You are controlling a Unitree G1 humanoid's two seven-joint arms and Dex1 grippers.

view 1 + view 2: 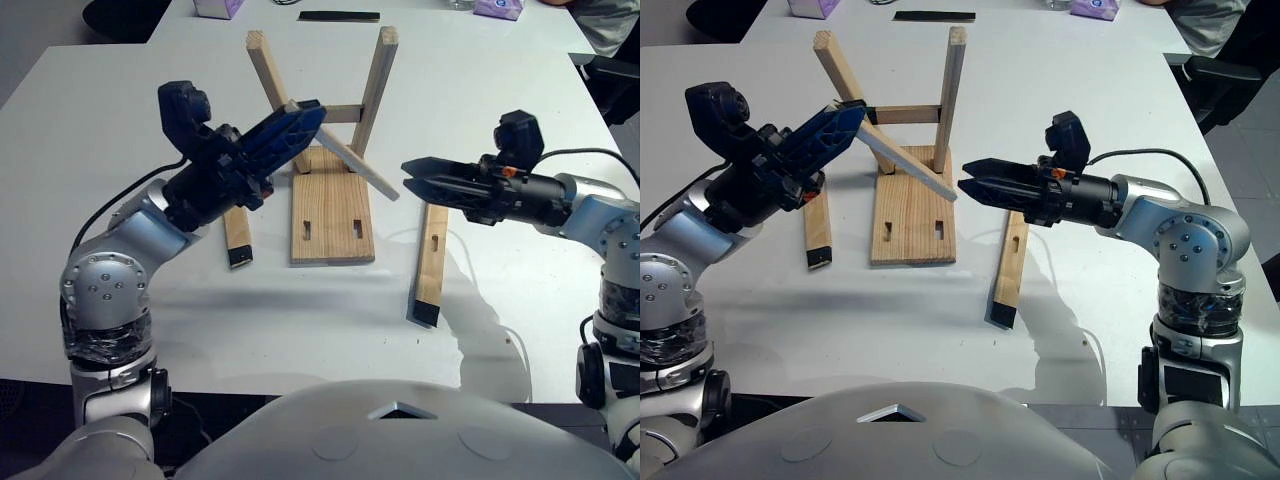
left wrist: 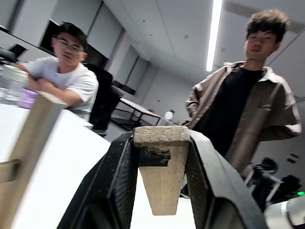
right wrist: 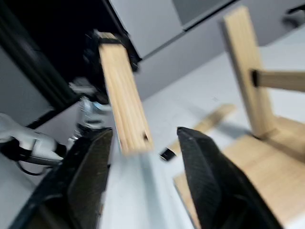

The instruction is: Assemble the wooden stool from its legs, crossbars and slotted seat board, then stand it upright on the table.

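- Pale wood lies part-built on the white surface point(image 1: 100, 120): the slotted seat board point(image 1: 332, 215) is flat, with two upright legs point(image 1: 377, 85) standing at its far end, joined by a fitted crossbar point(image 1: 343, 113).
- Two slots near the board's near end are open. One loose leg point(image 1: 432, 265) lies flat just right of the board, and another loose leg point(image 1: 237, 238) lies to its left, partly under the left arm.
- The left jaws are clamped on one end of a second crossbar point(image 1: 360, 168), held raised above the board and slanting down toward the right arm.
- The right jaws stand apart, level with the free end of that crossbar and gripping nothing.
- The step in hand looks like a handover or a two-armed steadying of the held crossbar, with half of the legs not yet fitted.
- The next move probably calls for the right jaws to stay open while the left arm alone carries the piece on, so that it can be lined up with a leg.
- The left wrist view shows what the head views cannot: the crossbar's end face point(image 2: 162, 167) sits pinched squarely between both fingers.
- The right wrist view shows the free end point(image 3: 125, 105) in line with the gap between the spread fingers point(image 3: 90, 171), but I cannot tell whether it has entered that gap.
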